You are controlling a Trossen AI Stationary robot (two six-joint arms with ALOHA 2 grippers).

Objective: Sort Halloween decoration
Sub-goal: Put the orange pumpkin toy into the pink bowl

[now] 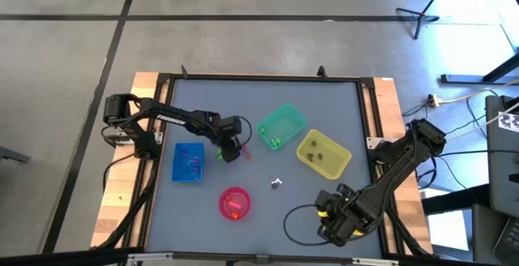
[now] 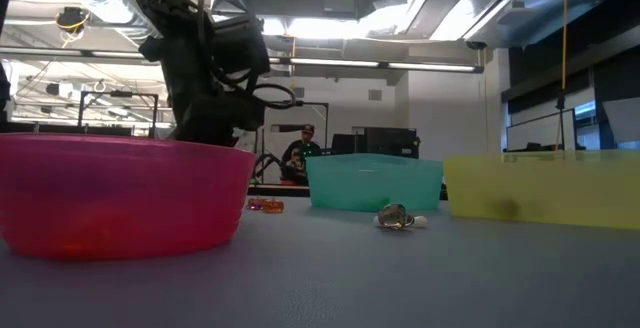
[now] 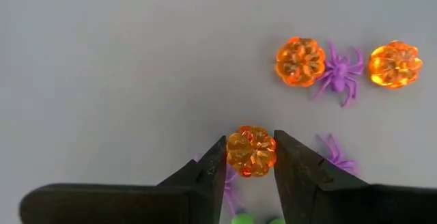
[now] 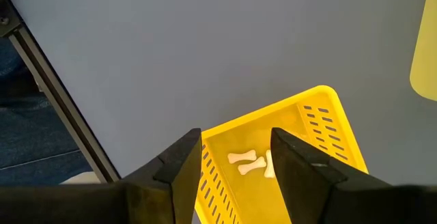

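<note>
1. The left gripper [image 3: 250, 157] is reaching over the middle of the worktop [image 1: 268, 104], between the blue bin [image 1: 189, 162] and the green bin [image 1: 281, 127], with its two fingers [image 3: 208, 176] set on either side of an orange pumpkin [image 3: 251, 150].
2. The fingers are touching the pumpkin's sides; they are already pinching it.
3. Two more orange pumpkins [image 3: 300, 61] are lying beyond it on the worktop, with a purple spider [image 3: 339, 72] sitting between them.
4. Another purple spider [image 3: 336, 154] is lying just beside the gripper's finger.
5. The pink bowl [image 1: 234, 202] is sitting near the worktop's front edge, with a small grey trinket [image 1: 276, 183] lying between it and the yellow bin [image 1: 323, 153].
6. The right gripper [image 4: 235, 157] is waiting by the worktop's front right corner with its fingers spread, holding nothing, above a yellow basket [image 4: 321, 118] with white bones [image 4: 246, 161] inside.
</note>
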